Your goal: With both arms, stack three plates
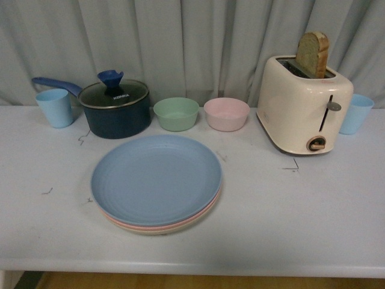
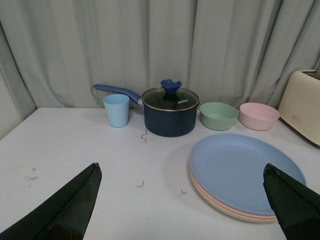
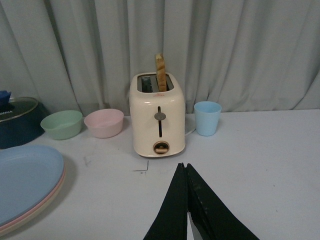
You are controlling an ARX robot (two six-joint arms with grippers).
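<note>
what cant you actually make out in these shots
- Pink plate and cream plate: only rims show in every view; the blue plate covers them.
- Pot in the right wrist view: cut off by the frame edge.
- Lettering on the pot lid: too small to read.
- Toaster in the left wrist view: mostly out of frame.
- Both arms: absent from the front view.

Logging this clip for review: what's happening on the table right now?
Nothing is being handled. The three plates already sit in one stack: blue plate on top, pink plate under it, cream plate at the bottom. The left gripper is open and empty above the table; the right gripper is shut, holding nothing.
</note>
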